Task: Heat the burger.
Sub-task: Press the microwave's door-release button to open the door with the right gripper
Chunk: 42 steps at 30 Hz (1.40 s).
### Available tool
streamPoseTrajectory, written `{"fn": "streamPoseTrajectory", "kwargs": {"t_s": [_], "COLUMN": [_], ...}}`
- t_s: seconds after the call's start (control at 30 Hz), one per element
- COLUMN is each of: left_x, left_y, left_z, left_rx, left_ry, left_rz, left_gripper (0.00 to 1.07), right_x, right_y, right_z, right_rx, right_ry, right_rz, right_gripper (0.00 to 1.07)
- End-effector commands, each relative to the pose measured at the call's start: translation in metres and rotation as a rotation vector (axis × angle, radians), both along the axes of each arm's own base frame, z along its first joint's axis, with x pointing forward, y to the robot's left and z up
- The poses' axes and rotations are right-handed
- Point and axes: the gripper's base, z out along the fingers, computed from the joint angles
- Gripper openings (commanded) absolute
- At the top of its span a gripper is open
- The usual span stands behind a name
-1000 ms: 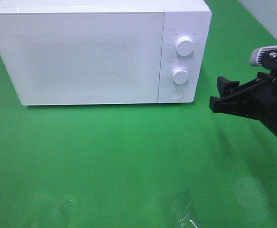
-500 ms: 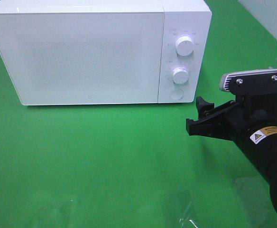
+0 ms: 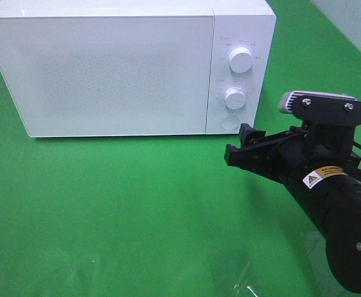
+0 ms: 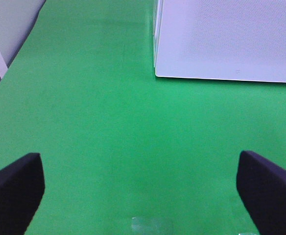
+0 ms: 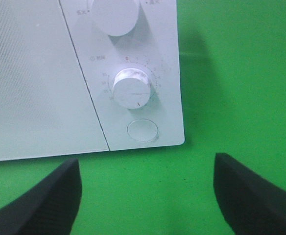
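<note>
One boxy white microwave (image 3: 115,74) stands shut on the green tabletop (image 3: 106,204); no burger shows, so whether it sits inside I cannot tell. Facing the oven's left front corner, the left pincer (image 4: 140,188) gapes empty. Two white knobs (image 3: 240,60) sit above one round button (image 3: 229,122), which lies just ahead of the part-open, empty right pincer (image 3: 237,143), the nearer one.

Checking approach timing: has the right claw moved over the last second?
Yes. The right claw has moved left and lower in the high view, now just below the microwave's button.
</note>
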Motion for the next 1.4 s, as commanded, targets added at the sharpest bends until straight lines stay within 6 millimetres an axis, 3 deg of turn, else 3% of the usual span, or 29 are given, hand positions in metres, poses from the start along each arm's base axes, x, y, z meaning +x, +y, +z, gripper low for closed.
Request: {"fn": "streamPoseTrajectory", "kwargs": {"t_s": [0.03,0.13,0.2,0.3,0.33,0.37,0.43,0.47,0.5,0.6,0.7,1.0,1.27,1.4], "left_x": [-0.002,-0.002,-0.002,-0.002,-0.002,-0.002,-0.002,-0.002,-0.002,-0.002,-0.002,-0.002,-0.002,-0.002], "left_y": [0.000,0.000,0.000,0.000,0.000,0.000,0.000,0.000,0.000,0.000,0.000,0.000,0.000,0.000], "left_z": [0.000,0.000,0.000,0.000,0.000,0.000,0.000,0.000,0.000,0.000,0.000,0.000,0.000,0.000], "left_rx": [-0.004,-0.004,-0.004,-0.004,-0.004,-0.004,-0.004,-0.004,-0.004,-0.004,-0.004,-0.004,-0.004,-0.004], "left_ry": [-0.023,-0.023,-0.023,-0.023,-0.023,-0.023,-0.023,-0.023,-0.023,-0.023,-0.023,-0.023,-0.023,-0.023], "left_rz": [0.005,0.005,0.005,0.005,0.005,0.005,0.005,0.005,0.005,0.005,0.005,0.005,0.005,0.005], "left_gripper": [1.00,1.00,1.00,1.00,1.00,1.00,1.00,1.00,1.00,1.00,1.00,1.00,1.00,1.00], "right_x": [0.002,0.002,0.002,0.002,0.002,0.002,0.002,0.002,0.001,0.001,0.001,0.000,0.026,0.047], "right_y": [0.001,0.001,0.001,0.002,0.002,0.002,0.005,0.005,0.006,0.006,0.006,0.007,0.012,0.018], "right_z": [0.004,0.005,0.004,0.003,0.003,0.003,0.004,0.004,0.005,0.004,0.001,-0.006,-0.014,-0.028], "right_rx": [0.295,0.380,0.701,0.843,0.942,0.942,1.063,1.063,1.091,1.107,1.181,1.301,1.345,1.379], "right_ry": [-0.009,-0.003,0.044,0.065,0.078,0.078,0.099,0.099,0.106,0.110,0.154,0.234,0.258,0.334], "right_rz": [-0.056,-0.071,-0.127,-0.150,-0.163,-0.163,-0.154,-0.154,-0.150,-0.152,-0.183,-0.250,-0.248,-0.253], "right_gripper": [0.70,0.68,0.58,0.51,0.43,0.43,0.24,0.24,0.16,0.12,0.00,0.00,0.00,0.00]}}
